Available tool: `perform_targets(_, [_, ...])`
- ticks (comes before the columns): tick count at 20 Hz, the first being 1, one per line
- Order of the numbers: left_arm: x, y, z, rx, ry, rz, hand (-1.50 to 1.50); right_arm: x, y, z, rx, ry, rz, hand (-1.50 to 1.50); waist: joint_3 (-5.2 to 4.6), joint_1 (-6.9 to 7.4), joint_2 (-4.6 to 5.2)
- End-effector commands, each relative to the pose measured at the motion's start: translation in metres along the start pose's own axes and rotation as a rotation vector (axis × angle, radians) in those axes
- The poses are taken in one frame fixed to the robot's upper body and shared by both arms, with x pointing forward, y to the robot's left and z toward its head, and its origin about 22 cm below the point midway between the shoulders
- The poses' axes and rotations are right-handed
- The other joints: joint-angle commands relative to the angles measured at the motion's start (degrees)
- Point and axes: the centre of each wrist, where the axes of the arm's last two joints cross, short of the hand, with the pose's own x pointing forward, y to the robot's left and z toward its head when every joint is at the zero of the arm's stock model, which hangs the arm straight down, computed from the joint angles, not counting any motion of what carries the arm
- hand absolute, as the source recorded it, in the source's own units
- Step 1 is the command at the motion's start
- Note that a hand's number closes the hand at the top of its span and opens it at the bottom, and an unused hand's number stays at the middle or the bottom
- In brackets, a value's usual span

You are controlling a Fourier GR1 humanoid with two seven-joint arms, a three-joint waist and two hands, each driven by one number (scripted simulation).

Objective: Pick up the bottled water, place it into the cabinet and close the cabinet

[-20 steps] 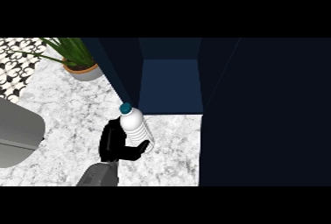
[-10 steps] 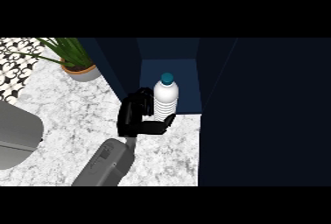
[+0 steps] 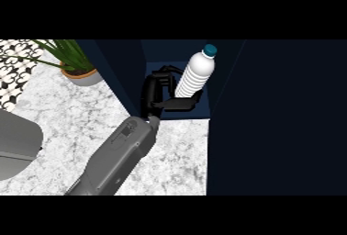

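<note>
Forearm [image 3: 119, 156] extends from the lower edge over the marble counter [image 3: 75, 114] toward the cabinet [image 3: 271, 114]. Left hand [image 3: 159, 94] sits inside the cabinet opening, fingers and thumb curled round the lower part of the bottle [image 3: 196, 73]. Bottle leans right, cap uppermost, inside the opening. Plant [image 3: 75, 64] stands left of the cabinet.

one water bottle [image 3: 196, 75], one potted plant [image 3: 73, 64], one hand [image 3: 159, 92]
</note>
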Motion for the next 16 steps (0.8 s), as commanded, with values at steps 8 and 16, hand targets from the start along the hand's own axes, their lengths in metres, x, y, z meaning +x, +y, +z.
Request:
perform_targets(8, [-0.010,0.018,-0.045,0.073,0.023,-0.227,1.50,0.005,-0.007,-0.004,-0.007,-0.061,-0.045,-1.50,0.01,-1.07,0.66])
perform_targets(16, [-0.017,0.028,-0.055,0.228,0.105,-0.288,1.50,0.014,-0.012,-0.006,0.014,-0.074,-0.039,-1.50,-0.07,-1.89,1.25])
